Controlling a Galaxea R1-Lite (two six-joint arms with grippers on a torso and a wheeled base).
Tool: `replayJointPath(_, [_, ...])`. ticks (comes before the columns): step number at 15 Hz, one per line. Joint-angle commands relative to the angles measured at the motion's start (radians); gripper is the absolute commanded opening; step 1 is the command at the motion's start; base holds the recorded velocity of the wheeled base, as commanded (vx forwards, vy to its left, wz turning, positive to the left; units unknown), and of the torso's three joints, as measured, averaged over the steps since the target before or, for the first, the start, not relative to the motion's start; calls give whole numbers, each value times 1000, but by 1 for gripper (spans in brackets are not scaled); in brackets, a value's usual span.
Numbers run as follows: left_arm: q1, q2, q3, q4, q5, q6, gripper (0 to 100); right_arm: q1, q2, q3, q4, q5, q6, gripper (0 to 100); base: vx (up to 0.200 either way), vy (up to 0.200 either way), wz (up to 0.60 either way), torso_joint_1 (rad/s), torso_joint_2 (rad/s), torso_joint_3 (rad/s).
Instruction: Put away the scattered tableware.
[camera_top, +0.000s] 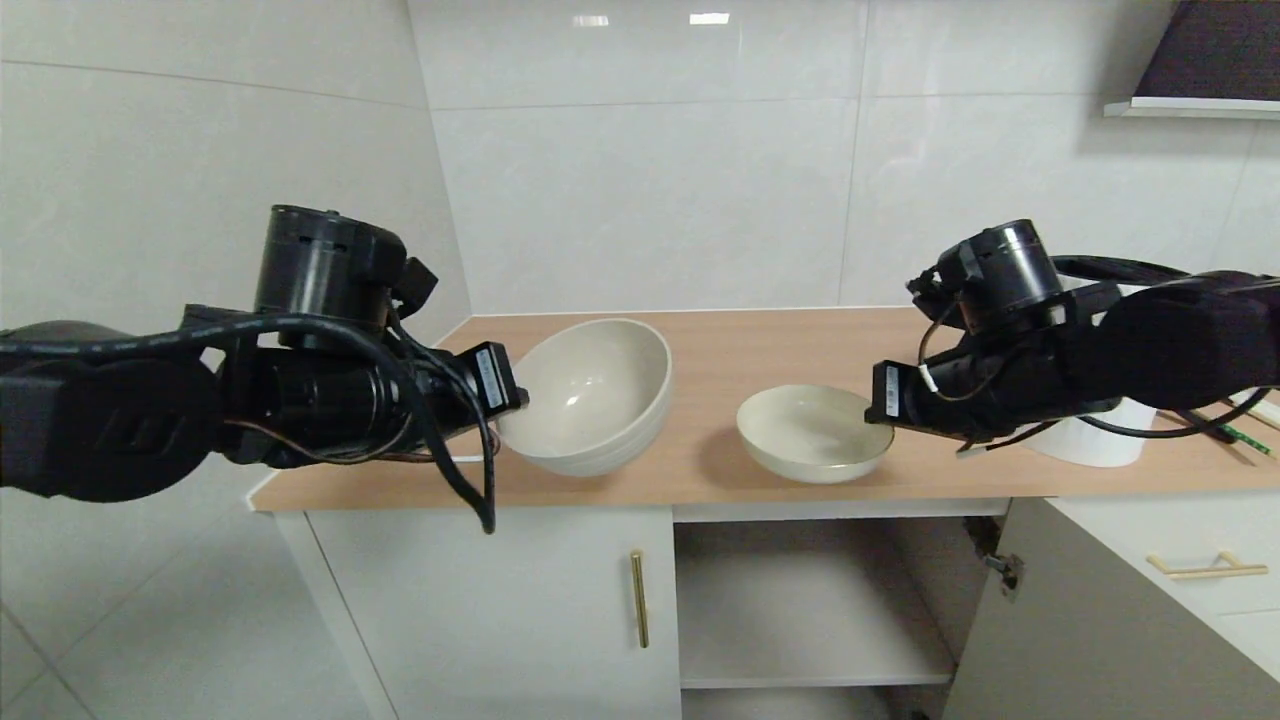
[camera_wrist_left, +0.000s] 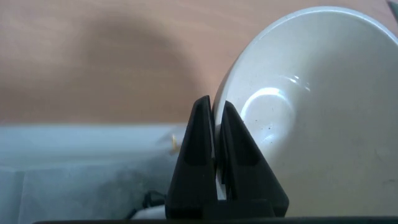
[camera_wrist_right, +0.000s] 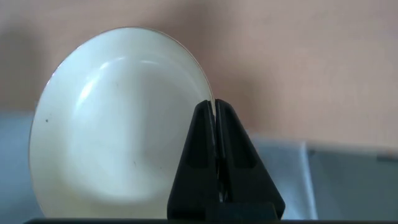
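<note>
A large cream bowl (camera_top: 590, 395) hangs tilted over the wooden counter (camera_top: 720, 350), its opening turned toward me. My left gripper (camera_top: 515, 400) is shut on its left rim; in the left wrist view the two fingers (camera_wrist_left: 202, 124) pinch the rim of the large bowl (camera_wrist_left: 311, 112). A smaller shallow cream bowl (camera_top: 815, 430) sits to the right near the counter's front edge. My right gripper (camera_top: 880, 415) is shut on its right rim. In the right wrist view the fingers (camera_wrist_right: 202, 124) clamp the rim of the shallow bowl (camera_wrist_right: 118, 118).
Below the counter an open cabinet (camera_top: 810, 600) shows a bare shelf, its door (camera_top: 1090, 640) swung out on the right. A closed door with a gold handle (camera_top: 637, 598) is on the left. A white container (camera_top: 1085, 440) and chopsticks (camera_top: 1240, 430) lie behind my right arm.
</note>
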Motion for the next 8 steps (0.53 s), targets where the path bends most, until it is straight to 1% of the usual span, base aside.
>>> replayJointPath(1, [-3,-90,66,0,-22,9,0,2,-154,103,16,37,-1,0,0,0,0,0,0,0])
replayJointPath(2, [-3,-107,103,-1,-22,35,0,2,-186,153,6,47,-4,0,0,0,0,0,0,0])
replayJointPath(3, [-6,-110,120,-1,-22,45,0,2,-203,172,2,52,-4,0,0,0,0,0,0,0])
replayJointPath(4, [-23,-105,130,0,-22,46,0,2,-232,213,2,50,-5,0,0,0,0,0,0,0])
replayJointPath(8, [-49,-74,143,0,-22,51,0,5,-280,270,2,56,-37,0,0,0,0,0,0,0])
